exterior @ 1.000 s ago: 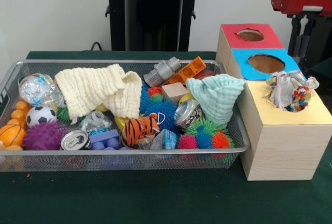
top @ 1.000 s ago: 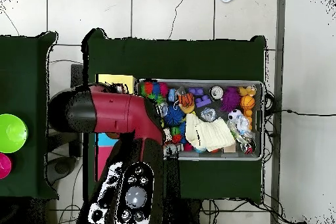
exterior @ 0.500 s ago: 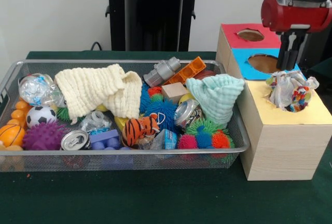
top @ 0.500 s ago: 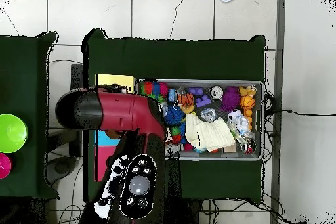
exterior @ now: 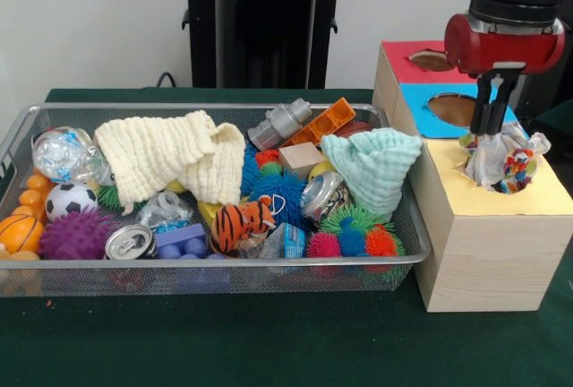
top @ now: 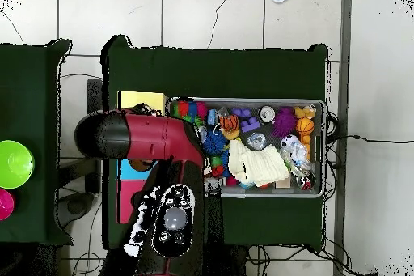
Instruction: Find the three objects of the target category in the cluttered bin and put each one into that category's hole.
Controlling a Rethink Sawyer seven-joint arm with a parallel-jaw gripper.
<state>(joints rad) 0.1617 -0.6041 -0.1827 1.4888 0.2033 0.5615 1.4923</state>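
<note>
A crumpled plastic bag with coloured print (exterior: pixel 506 161) sticks out of the round hole in the yellow top (exterior: pixel 537 201) of the wooden box. My gripper (exterior: pixel 486 129) hangs straight down over the bag's left edge and touches it. The wire bin (exterior: pixel 224 108) holds a clear crumpled wrapper ball (exterior: pixel 61 154) at its far left and another clear wrapper (exterior: pixel 166 208) near the front. From overhead, the red arm (top: pixel 154 138) covers part of the box, and parts of the yellow, blue and red tops show.
The box also has a blue top (exterior: pixel 421 100) and a red top (exterior: pixel 398 54), each with a hole. The bin (top: pixel 323 148) is packed with a cream cloth (exterior: pixel 170 159), a mint cloth (exterior: pixel 372 165), spiky balls, cans, blocks and a tiger toy (exterior: pixel 240 222).
The arm has swung in from the upper right and come down over the yellow hole, reaching the bag. The bag and the bin's contents have not moved.
</note>
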